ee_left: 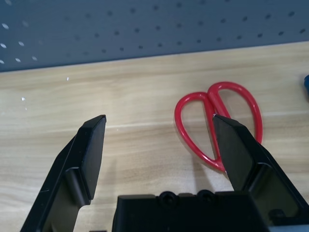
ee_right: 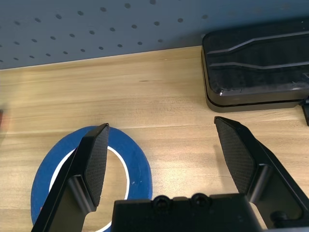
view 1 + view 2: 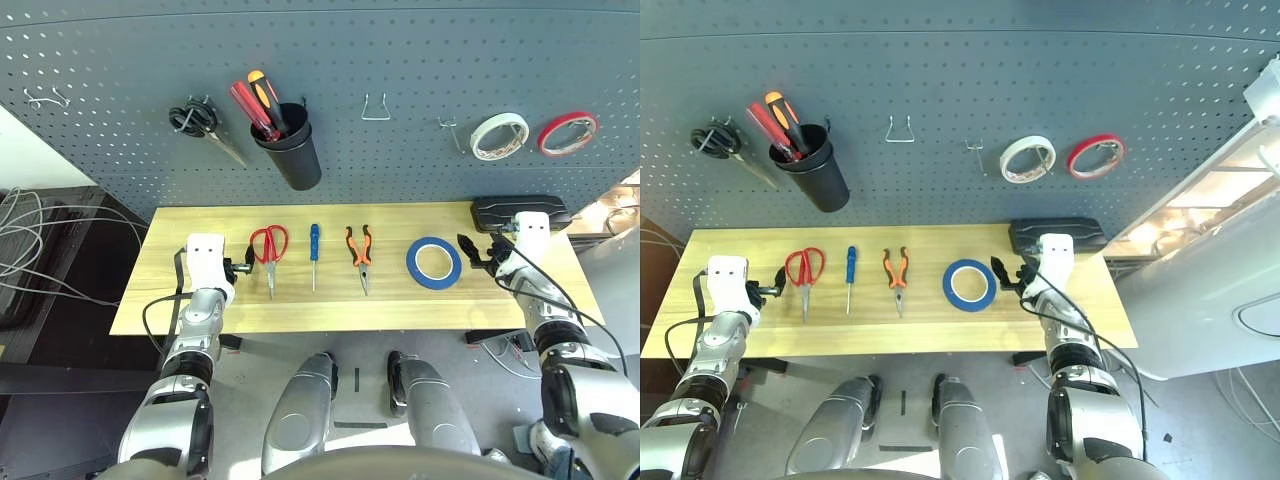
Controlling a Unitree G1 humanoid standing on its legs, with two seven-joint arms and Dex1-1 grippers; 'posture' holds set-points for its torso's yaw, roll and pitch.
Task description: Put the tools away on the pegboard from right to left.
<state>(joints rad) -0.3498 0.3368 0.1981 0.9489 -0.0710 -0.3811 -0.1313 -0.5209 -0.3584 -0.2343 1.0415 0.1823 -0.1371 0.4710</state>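
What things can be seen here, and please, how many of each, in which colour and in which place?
pegboard: 1, dark grey, behind table
table: 1, light wood, before pegboard
scissors: 1, red handles, table
screwdriver: 1, blue handle, table
pliers: 1, orange and black, table
tape roll: 1, blue, table
case: 1, black, table's right back corner
cup: 1, black, on pegboard
handled tools: 2, red; orange and black, in cup
other scissors: 1, black handles, on pegboard
hung rolls: 2, white; red, pegboard's right side
left hand: 1, black, open, beside red scissors
right hand: 1, black, open, near blue roll
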